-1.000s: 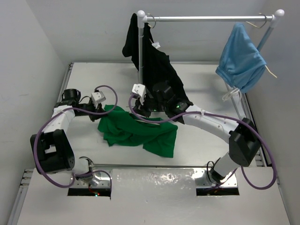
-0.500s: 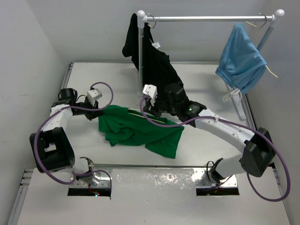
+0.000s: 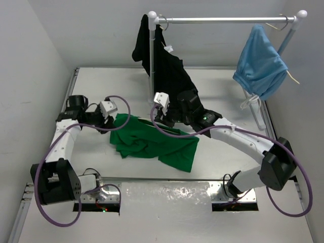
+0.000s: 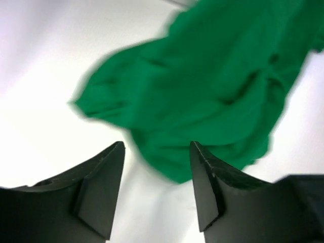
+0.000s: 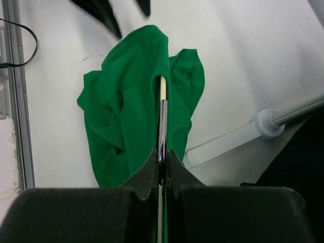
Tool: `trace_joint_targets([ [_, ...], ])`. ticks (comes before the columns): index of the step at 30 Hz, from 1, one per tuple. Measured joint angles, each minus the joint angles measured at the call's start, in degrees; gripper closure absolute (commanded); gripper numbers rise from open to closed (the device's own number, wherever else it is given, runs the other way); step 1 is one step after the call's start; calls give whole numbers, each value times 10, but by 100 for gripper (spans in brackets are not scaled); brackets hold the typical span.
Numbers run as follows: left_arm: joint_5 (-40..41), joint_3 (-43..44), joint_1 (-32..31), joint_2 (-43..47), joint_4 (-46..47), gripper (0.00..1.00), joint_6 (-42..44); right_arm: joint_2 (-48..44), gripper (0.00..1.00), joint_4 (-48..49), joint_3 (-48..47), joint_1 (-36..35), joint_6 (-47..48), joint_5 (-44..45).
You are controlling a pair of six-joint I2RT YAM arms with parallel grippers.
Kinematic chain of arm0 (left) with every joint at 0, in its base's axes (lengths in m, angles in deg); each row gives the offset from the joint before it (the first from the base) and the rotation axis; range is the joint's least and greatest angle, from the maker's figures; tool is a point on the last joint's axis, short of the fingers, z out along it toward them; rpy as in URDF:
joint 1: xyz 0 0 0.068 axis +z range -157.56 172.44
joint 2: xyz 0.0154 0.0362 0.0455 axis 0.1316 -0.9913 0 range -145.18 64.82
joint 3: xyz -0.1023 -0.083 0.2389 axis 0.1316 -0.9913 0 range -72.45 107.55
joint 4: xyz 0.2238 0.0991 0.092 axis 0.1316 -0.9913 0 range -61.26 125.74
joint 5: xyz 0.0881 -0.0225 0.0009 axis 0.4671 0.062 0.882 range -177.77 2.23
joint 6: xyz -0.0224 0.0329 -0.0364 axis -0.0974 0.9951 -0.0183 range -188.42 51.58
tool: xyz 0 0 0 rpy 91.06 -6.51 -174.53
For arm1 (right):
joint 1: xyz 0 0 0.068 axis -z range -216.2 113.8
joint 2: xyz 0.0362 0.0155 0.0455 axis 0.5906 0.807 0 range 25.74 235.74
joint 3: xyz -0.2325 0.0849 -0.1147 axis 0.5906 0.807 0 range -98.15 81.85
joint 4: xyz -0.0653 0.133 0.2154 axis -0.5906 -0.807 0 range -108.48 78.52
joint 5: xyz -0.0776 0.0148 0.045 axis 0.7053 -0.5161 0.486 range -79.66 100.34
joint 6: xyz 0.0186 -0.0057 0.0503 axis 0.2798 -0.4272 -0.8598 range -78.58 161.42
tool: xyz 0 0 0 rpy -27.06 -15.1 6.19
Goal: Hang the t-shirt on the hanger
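Observation:
The green t-shirt hangs from the hanger above the table between the two arms; it also shows in the left wrist view and the right wrist view. My left gripper is open at the shirt's left edge, and its fingers frame bare table and a fold of cloth without touching it. My right gripper is shut on the hanger, a thin cream bar with a metal wire whose far end runs into the shirt's neck opening. From above, the right gripper sits at the shirt's back edge.
A clothes rack stands at the back, with a white post and a rail. A black garment hangs by the post just behind my right wrist. A light-blue garment hangs at the rail's right end. The rack's foot tube lies to the right of the shirt.
My left gripper has opened and let go of the shirt's left corner, which now hangs above the table. My right arm first carried the hanger slightly right, then held still.

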Motion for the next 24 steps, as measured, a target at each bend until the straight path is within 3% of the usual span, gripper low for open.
trace_joint_targets([
  [2, 6, 33, 14, 7, -12, 36, 19, 11, 100, 0, -4, 0, 0, 1],
  [7, -7, 109, 14, 11, -33, 28, 72, 36, 100, 0, -16, -3, 0, 3],
  [15, -32, 108, -129, -11, -10, 29, 104, 42, 100, -15, -41, -4, -5, -2],
  [19, -32, 103, -170, -33, 33, 36, 78, 42, 100, -20, -53, -4, -6, -3],
  [24, -24, 100, -197, -46, 64, 64, 66, 42, 100, -24, -55, -5, -8, -7],
])
